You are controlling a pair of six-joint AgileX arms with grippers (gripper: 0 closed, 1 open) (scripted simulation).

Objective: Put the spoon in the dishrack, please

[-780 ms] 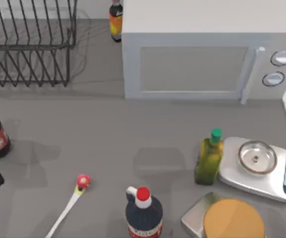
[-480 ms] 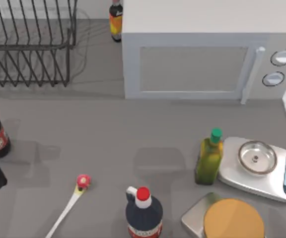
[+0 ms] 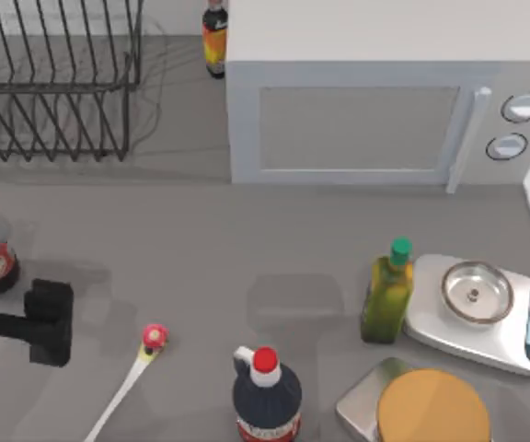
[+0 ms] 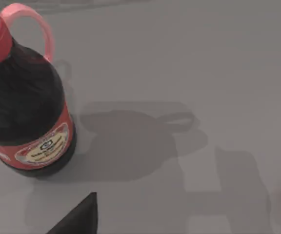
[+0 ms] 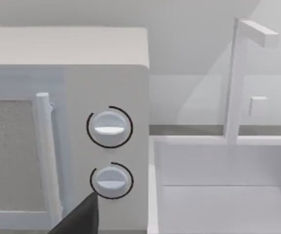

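Top view, left claw (image 3: pixel 49 322): has moved in from the left edge toward the slim white red-knobbed spoon (image 3: pixel 127 382); finger state perhaps open, cannot tell.
Spoon: unmoved on grey bench (image 3: pixel 247 249), well apart from dark wire dishrack (image 3: pixel 53 92).

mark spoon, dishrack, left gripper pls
spoon (image 3: pixel 122 394), top view, on the white handle below the red-and-yellow knob.
dishrack (image 3: pixel 53 87), top view, on the front horizontal rail.
left gripper (image 3: pixel 48 322), top view, on the dark block at the table's left, short of the spoon.

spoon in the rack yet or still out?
Out. The spoon lies flat on the table, far from the dishrack; the left gripper hovers beside it.
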